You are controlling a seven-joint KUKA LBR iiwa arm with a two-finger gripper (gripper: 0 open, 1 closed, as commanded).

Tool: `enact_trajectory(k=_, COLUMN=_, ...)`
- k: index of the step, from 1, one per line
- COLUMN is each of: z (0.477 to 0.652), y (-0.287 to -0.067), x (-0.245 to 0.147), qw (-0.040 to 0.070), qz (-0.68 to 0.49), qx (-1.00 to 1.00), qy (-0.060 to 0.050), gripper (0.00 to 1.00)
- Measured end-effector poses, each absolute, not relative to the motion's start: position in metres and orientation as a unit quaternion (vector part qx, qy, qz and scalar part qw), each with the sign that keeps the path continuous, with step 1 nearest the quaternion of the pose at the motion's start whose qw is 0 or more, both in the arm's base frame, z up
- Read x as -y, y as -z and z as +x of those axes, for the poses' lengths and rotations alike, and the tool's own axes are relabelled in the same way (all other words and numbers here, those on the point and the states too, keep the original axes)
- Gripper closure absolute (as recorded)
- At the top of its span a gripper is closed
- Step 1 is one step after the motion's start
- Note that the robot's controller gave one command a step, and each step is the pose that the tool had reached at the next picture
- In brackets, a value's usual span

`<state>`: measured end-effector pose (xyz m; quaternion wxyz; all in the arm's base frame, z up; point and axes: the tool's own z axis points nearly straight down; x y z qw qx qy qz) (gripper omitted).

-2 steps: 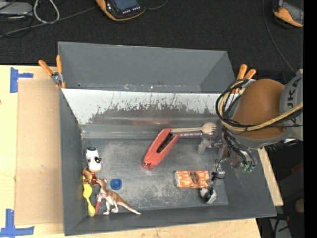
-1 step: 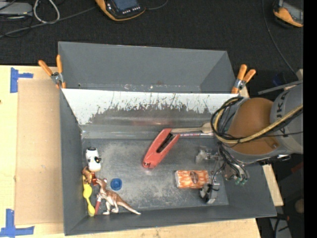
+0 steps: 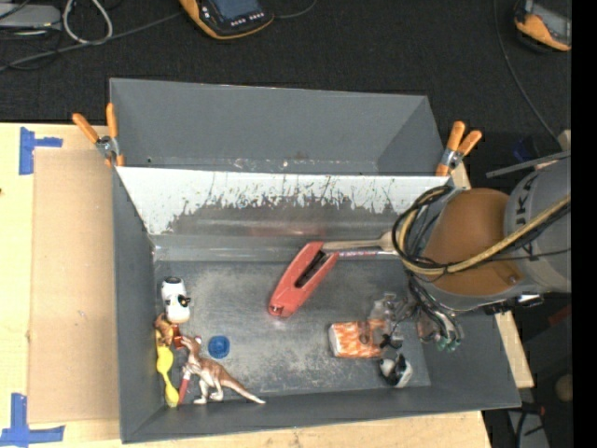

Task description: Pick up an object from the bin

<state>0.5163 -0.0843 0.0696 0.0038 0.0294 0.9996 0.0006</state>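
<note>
Tool (image 3: 388, 325) over right end of orange patterned packet (image 3: 347, 341), bin (image 3: 280, 367) front-right.

So the arm (image 3: 546, 222) comes in from the right, its grey link angled down and to the left. The rounded orange cover (image 3: 471, 241) on the wrist faces up at the camera. A loop of black and yellow cables (image 3: 420, 227) wraps round the cover's left side. The gripper (image 3: 396, 329) sits just below-left of the cover, partly tucked under it.
</note>
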Motion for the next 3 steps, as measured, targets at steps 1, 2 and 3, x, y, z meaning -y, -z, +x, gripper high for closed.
enact_trajectory(k=1, z=0.516, y=-0.07, x=0.084, qw=0.004, qz=0.029, qx=-1.0, qy=0.0, gripper=1.0)
enact_trajectory(k=2, z=0.515, y=-0.137, x=0.084, qw=0.001, qz=0.027, qx=-1.0, qy=-0.001, gripper=1.0)
enact_trajectory(k=3, z=0.515, y=-0.213, x=0.085, qw=0.0, qz=0.033, qx=-0.999, qy=-0.001, gripper=1.0)
